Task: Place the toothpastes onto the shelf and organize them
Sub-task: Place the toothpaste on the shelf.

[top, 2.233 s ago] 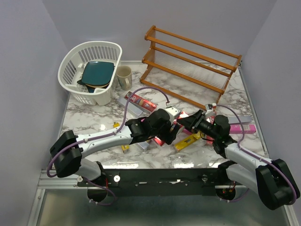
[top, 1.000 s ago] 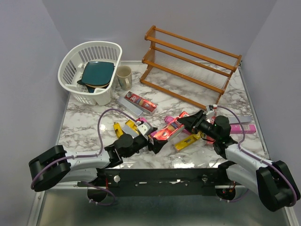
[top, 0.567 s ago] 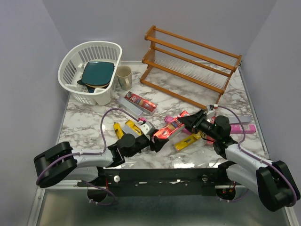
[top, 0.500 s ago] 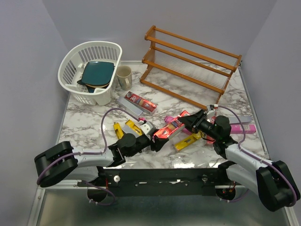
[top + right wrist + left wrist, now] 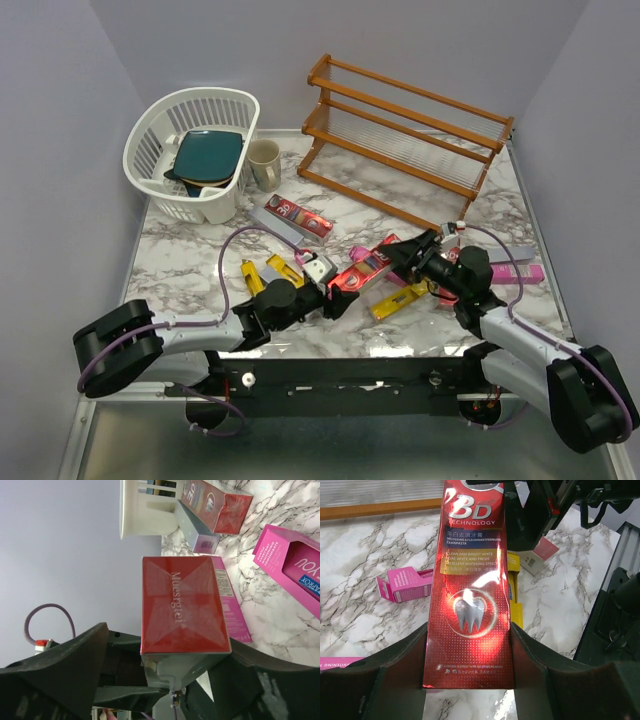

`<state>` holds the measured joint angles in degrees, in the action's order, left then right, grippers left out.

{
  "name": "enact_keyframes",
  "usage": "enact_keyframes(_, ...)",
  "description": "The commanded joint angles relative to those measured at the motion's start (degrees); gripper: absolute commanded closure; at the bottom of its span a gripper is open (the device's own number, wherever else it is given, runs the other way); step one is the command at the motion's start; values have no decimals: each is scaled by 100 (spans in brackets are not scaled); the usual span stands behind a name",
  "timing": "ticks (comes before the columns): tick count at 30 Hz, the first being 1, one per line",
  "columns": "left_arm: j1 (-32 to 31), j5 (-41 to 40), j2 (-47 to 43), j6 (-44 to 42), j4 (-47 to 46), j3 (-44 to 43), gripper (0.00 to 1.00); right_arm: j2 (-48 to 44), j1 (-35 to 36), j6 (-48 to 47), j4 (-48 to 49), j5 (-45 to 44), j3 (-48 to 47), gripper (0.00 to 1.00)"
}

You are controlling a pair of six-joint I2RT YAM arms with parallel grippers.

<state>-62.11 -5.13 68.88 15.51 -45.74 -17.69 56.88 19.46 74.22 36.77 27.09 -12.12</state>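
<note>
Two pincers on one red carton [image 5: 358, 272] — mid-surface, toward the near edge. Left pincer [image 5: 335, 292] is clamped on the near end: its wrist view shows both fingers [image 5: 405, 655] flat against the carton's long sides. Right pincer [image 5: 403, 254] sits around the far end but is spread wider than the box. Its own wrist view shows a clear gap on one side, so no grip there.

A yellow carton [image 5: 400, 298] lies on the surface [image 5: 200, 250] just beside the held one. More toothpastes lie loose: a pink carton [image 5: 520, 272] by the right arm, and a second red carton [image 5: 300, 213] with a grey carton [image 5: 282, 228] alongside, near the mug [image 5: 264, 163]. Shelf [image 5: 313, 112] stands far right — just behind the held carton. White basket [image 5: 150, 140] far left.
</note>
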Motion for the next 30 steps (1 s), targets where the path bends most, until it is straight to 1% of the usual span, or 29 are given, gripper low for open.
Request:
enact_keyframes(1, -21, -743, -200, 14, 713, -330, 71, -291, 49, -345, -423, -37, -176, 7)
enact_keyframes(3, -21, -963, -270, 5, 978, -427, 73, -475, 40, -679, -749, -159, -273, 3)
enact_keyframes(4, -12, -1208, -296, -4, 1222, -524, 73, -546, 40, -793, -1081, -221, -308, 0)
enact_keyframes(6, 49, -1376, -358, -21, 1522, -664, 74, -835, 40, -1224, -1452, -449, -457, 0)
enact_keyframes(7, 93, -1551, -367, -39, 1872, -848, 74, -950, 40, -1391, -1880, -555, -536, 0)
enact_keyframes(8, 154, -1596, -358, -48, 2032, -946, 74, -1047, 40, -1749, -2119, -678, -607, 0)
enact_keyframes(9, 285, -1597, -341, -65, 2181, -1042, 74, -1152, 40, -1935, -2357, -818, -755, 0)
enact_keyframes(10, 391, -1579, -314, -65, 2444, -1217, 74, -1379, 40, -2129, -2794, -1107, -826, 0)
enact_keyframes(11, 497, -1475, -218, -65, 2551, -1315, 74, -1486, 40, -2496, -2999, -1257, -888, 0)
enact_keyframes(12, 767, -1395, -174, -65, 2665, -1403, 76, -1609, 31, -2665, -3192, -1398, -1028, 0)
enact_keyframes(13, 901, -1290, -104, -74, 2832, -1595, 76, -1836, 40, -2841, -3525, -1678, -1081, 0)
enact_keyframes(14, 1024, -1106, 45, -100, 2903, -1701, 78, -1978, 40, -3130, -3658, -1811, -1143, 0)
enact_keyframes(16, 1375, -1017, 212, -188, 3000, -2017, 78, -2224, 40, -3377, -4036, -2214, -1213, 0)
enact_keyframes(18, 1595, -825, 546, -285, 3027, -2255, 78, -2611, 31, -3650, -4204, -2479, -1231, 0)
enact_keyframes(19, 1849, -719, 695, -320, 3157, -2587, 78, -2725, 40, -3729, -4353, -2672, -1257, 0)
enact_keyframes(20, 1964, -631, 1045, -329, 3272, -2790, 78, -2918, 40, -3869, -4415, -2674, -1266, 0)
enact_keyframes(21, 2044, -569, 1231, -355, 3395, -3010, 78, -3007, 40, -3923, -4468, -2883, -1284, 0)
enact_keyframes(22, 2123, -534, 1424, -442, 3657, -3430, 78, -3086, 40, -3967, -4590, -2989, -1302, 0)
enact_keyframes(23, 2219, -542, 1757, -496, 3746, -3625, 78, -3148, 40, -4037, -4644, -3008, -1345, 0)
enact_keyframes(25, 2308, -568, 2058, -645, 3905, -4125, 78, -3332, 40, -4099, -4766, -3034, -1363, 0)
enact_keyframes(26, 2395, -586, 2337, -672, 3923, -4259, 78, -3394, 40, -4169, -4802, -3052, -1381, 0)
enact_keyframes(30, 2676, -384, 2963, -724, 3862, -4822, 79, -3658, 40, -4292, -4943, -3175, -1390, 0)
